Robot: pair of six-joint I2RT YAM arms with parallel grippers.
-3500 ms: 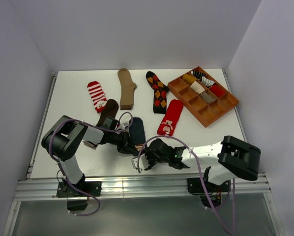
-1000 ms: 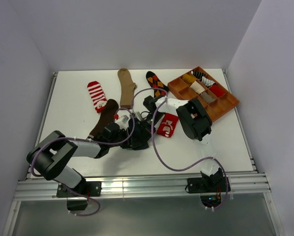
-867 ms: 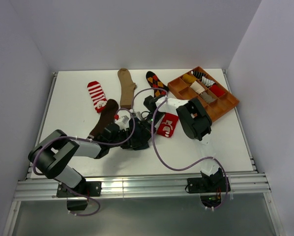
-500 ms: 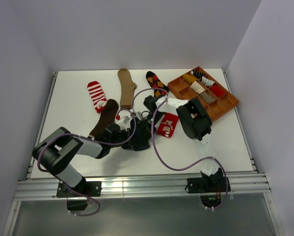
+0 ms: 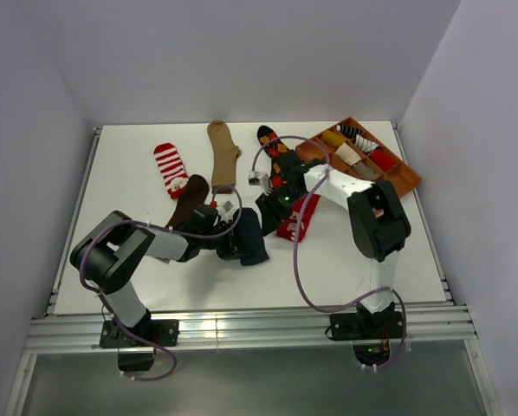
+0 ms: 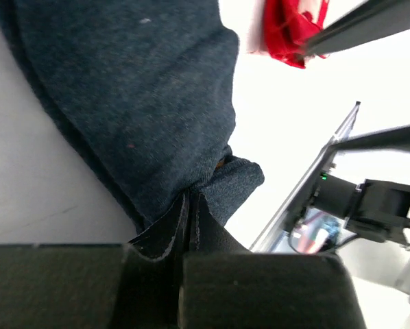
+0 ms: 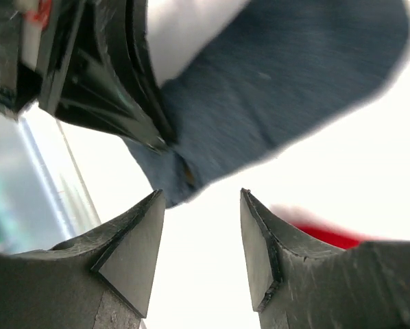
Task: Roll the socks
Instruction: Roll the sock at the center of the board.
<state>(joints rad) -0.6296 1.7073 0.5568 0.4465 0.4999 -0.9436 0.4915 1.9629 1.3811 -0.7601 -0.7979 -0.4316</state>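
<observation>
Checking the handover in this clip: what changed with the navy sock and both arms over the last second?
The left gripper closed its jaws on the edge of the navy sock. The right gripper opened its jaws and drew back from it, toward the wooden tray. The tan sock and tray stayed put.

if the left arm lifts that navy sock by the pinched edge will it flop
Probably flops: the navy sock is soft knit, puckering where the left gripper pinches it. Likely light, being thin, and the matte fabric shouldn't slip easily from that grip.
</observation>
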